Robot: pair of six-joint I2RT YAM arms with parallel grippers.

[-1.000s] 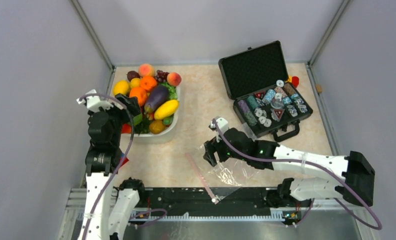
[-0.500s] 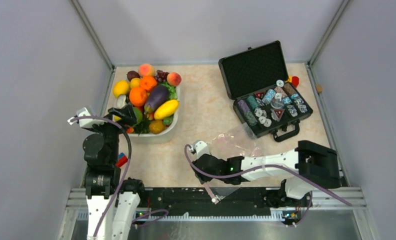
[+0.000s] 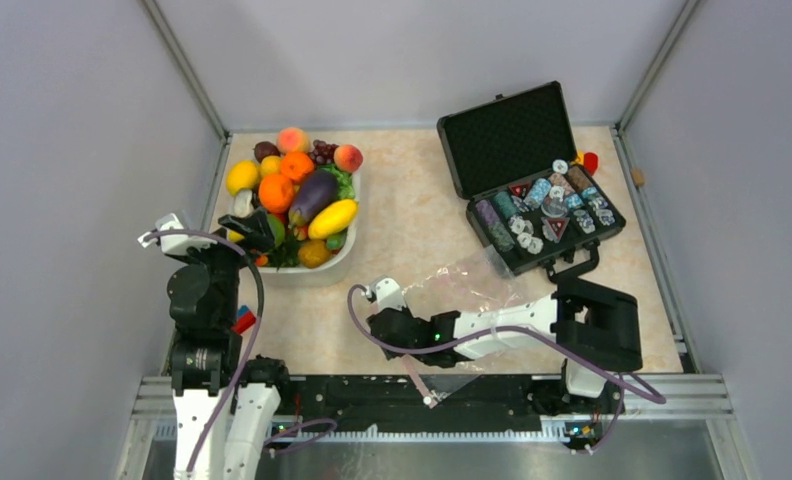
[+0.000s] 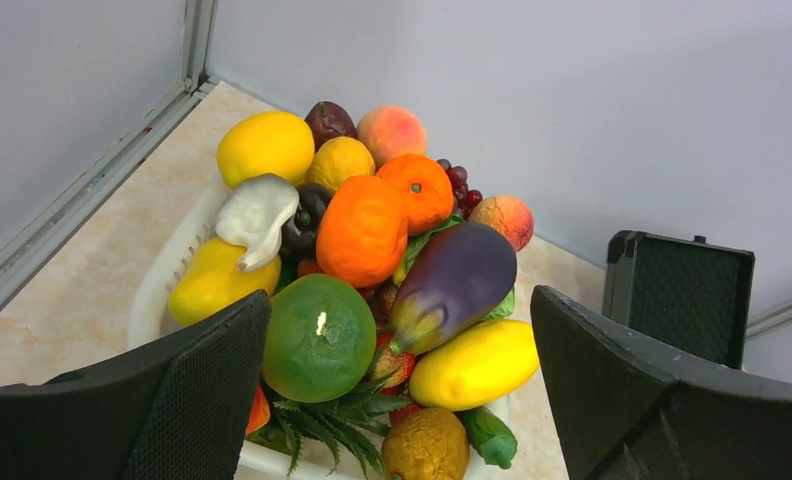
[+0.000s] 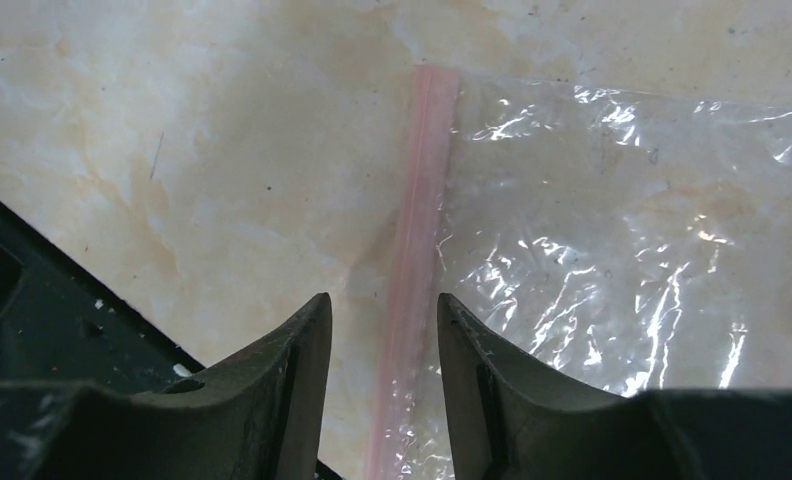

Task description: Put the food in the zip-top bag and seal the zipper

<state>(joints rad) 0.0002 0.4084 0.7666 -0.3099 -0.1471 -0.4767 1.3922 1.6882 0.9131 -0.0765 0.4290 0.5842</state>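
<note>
**Top external view.** We see the left gripper (image 3: 250, 232) hanging at the near left edge of the white basin (image 3: 322, 272), its jaws spread wide and holding nothing. The food is piled in that basin: the dark purple eggplant (image 3: 312, 195) lies across the middle, the yellow mango (image 3: 332, 217) is just beside it, a peach (image 3: 348, 157) sits at the far rim, and a bit of lettuce (image 3: 344, 182) shows under the eggplant. The right arm reaches left across the zip-top bag (image 3: 469, 280), which lies on the table (image 3: 402, 200) near the front rail. The right gripper (image 3: 384, 328) is low over the bag's left end, and the lower stretch of the zipper (image 3: 419, 378) runs out toward the rail. From here we cannot tell how its jaws stand. An open black case (image 3: 532, 180) sits at the far right.

**Left wrist view.** We look between two widely parted fingers of the left gripper (image 4: 400, 298) at the heap. The eggplant (image 4: 457, 280) rests on the mango (image 4: 475, 362), with the peach (image 4: 504, 218) behind them. Nothing is in the jaws.

**Right wrist view.** The right gripper (image 5: 382, 300) has its fingers (image 5: 292, 370) drawn narrow, with a gap between them. The pink zipper (image 5: 417, 200) runs straight into that gap. The clear bag (image 5: 612, 250) spreads flat to the right of the strip. We cannot see either pad touching the strip.
</note>
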